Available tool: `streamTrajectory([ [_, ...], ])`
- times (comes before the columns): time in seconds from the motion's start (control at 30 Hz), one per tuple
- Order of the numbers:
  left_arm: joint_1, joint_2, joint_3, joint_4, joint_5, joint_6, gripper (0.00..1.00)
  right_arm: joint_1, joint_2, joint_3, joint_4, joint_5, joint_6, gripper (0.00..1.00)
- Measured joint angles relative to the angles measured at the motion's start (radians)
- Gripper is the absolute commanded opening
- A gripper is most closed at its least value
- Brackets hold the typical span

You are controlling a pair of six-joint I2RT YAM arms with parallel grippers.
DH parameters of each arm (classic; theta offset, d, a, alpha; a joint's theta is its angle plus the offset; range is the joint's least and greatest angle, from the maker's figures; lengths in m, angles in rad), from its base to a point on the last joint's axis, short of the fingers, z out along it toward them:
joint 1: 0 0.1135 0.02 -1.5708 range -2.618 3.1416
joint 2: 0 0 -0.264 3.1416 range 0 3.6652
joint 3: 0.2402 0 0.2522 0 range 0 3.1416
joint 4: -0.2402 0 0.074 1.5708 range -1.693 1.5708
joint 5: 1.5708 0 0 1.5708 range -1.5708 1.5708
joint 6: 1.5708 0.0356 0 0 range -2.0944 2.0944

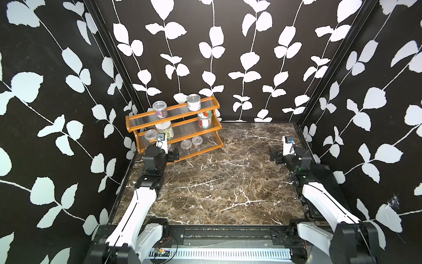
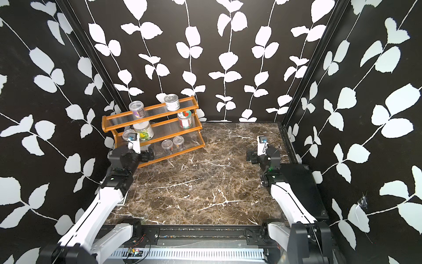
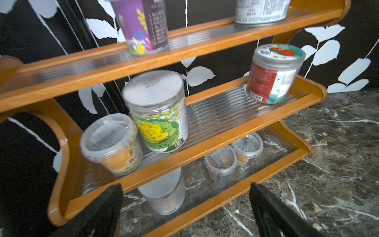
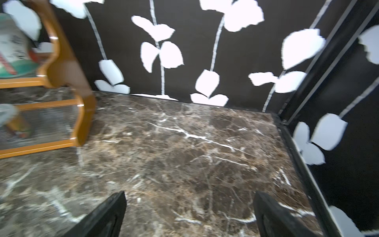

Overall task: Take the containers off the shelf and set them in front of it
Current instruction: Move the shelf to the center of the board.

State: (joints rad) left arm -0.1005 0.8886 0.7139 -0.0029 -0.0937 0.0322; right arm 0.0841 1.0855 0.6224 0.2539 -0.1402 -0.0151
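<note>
1. Since all containers (image 3: 160, 123) sit on the shelf (image 3: 123, 69) at the surface's (image 1: 228, 182) back-left corner, my left fingers (image 3: 98, 213) gape wide toward its bottom tier's white-lidded jar (image 3: 162, 192).
2. My right fingers (image 4: 102, 219), equally wide, hover empty over bare surface.

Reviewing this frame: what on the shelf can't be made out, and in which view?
White-lid jar: the left arm mostly covers it in both top views.
Purple tub and tin: tops cut off by the left wrist view's edge.
Strawberry jar: blurred and cut by the edge in the right wrist view.
Label text: too small in the top views.
</note>
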Motion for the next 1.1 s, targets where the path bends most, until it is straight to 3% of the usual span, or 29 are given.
streamTrajectory([
  [0.2, 0.068, -0.074, 0.121, -0.281, -0.063, -0.060, 0.98, 0.049, 0.040, 0.130, -0.153, -0.099, 0.017, 1.00],
  [0.5, 0.386, -0.007, 0.196, -0.480, -0.016, -0.101, 0.95, 0.173, 0.216, 0.346, -0.270, -0.187, 0.061, 1.00],
  [0.77, 0.595, 0.110, 0.221, -0.441, 0.114, -0.076, 0.95, 0.265, 0.330, 0.433, -0.282, -0.187, 0.084, 0.99],
  [1.1, 0.610, 0.303, 0.236, -0.300, 0.239, -0.074, 0.88, 0.331, 0.443, 0.560, -0.272, -0.171, 0.117, 1.00],
])
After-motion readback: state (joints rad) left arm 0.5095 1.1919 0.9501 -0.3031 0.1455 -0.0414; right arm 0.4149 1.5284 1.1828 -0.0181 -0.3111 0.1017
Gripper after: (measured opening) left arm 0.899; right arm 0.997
